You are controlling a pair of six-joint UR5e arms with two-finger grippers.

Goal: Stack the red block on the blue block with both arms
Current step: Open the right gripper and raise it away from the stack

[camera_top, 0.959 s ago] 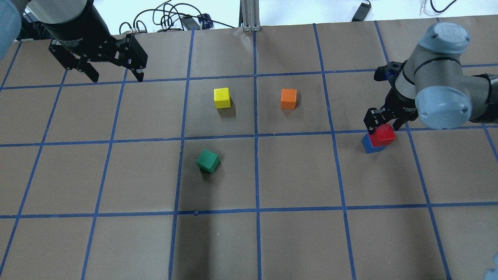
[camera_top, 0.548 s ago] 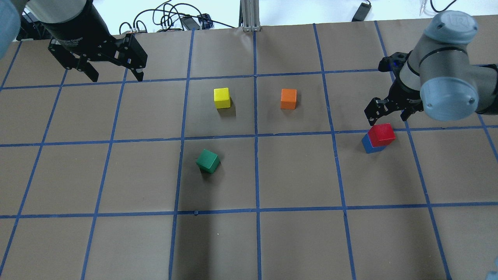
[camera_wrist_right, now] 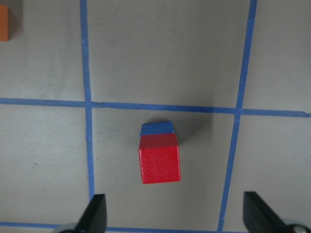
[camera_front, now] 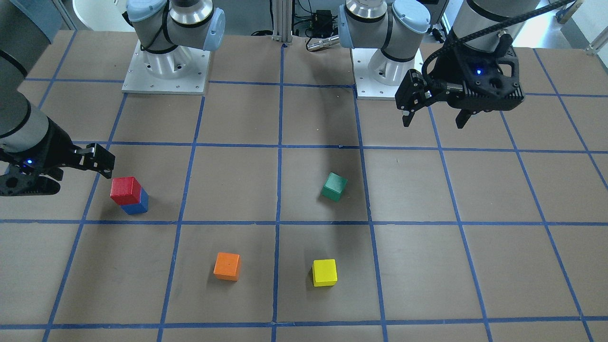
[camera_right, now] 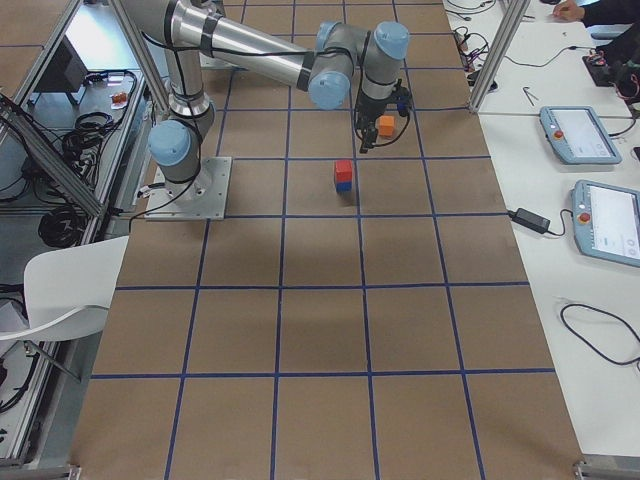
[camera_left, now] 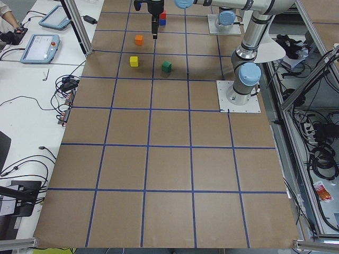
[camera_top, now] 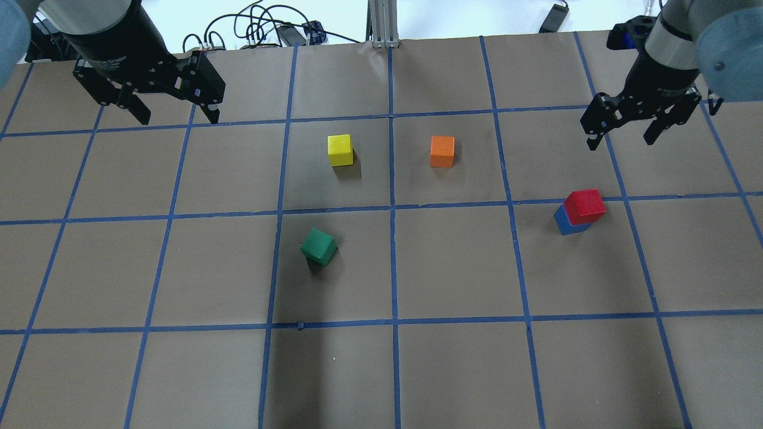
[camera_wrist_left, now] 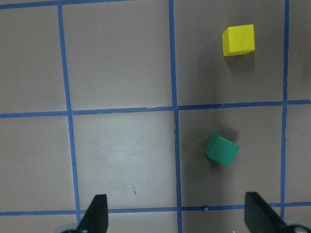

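Plainly, red block (camera_top: 585,205) atop blue block (camera_top: 561,222), left gripper (camera_top: 179,118) wide, right gripper (camera_top: 620,142) wide

Bright, even light falls from above on my table (camera_top: 453,268); the red block (camera_wrist_right: 160,164) throws a faint short shadow, and my wrist views look slightly soft.

**Red on blue, stacked**

On the right side of the bench (camera_top: 453,268): small matte red block (camera_top: 585,205) upright atop same-sized blue block (camera_top: 561,223), touching, slightly offset, blue edge peeking out. Raised nearby, apart from the stack: right hand (camera_top: 620,140), fingers spread. Far across, over the left side: left hand (camera_top: 179,119), likewise spread.
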